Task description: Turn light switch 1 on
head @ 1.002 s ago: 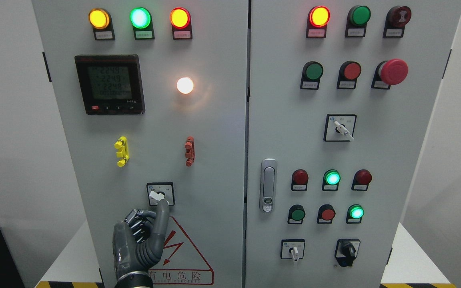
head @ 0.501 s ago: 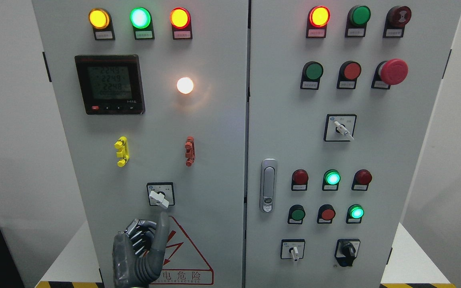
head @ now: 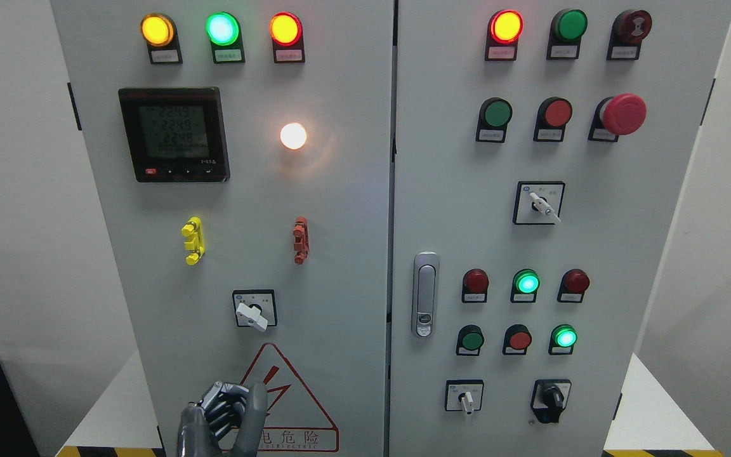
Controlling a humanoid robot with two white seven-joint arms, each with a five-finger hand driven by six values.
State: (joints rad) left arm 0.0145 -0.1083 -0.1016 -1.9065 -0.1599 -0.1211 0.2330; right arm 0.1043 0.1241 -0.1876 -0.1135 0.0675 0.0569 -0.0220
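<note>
We see bare grey panel between our left hand, low over the red warning triangle, and the white rotary switch above it; nothing juts out on that stretch. Higher up, the yellow clip and the red clip stand out from the door, with open panel between them. To the right, the door handle protrudes, though how far we cannot tell.
</note>
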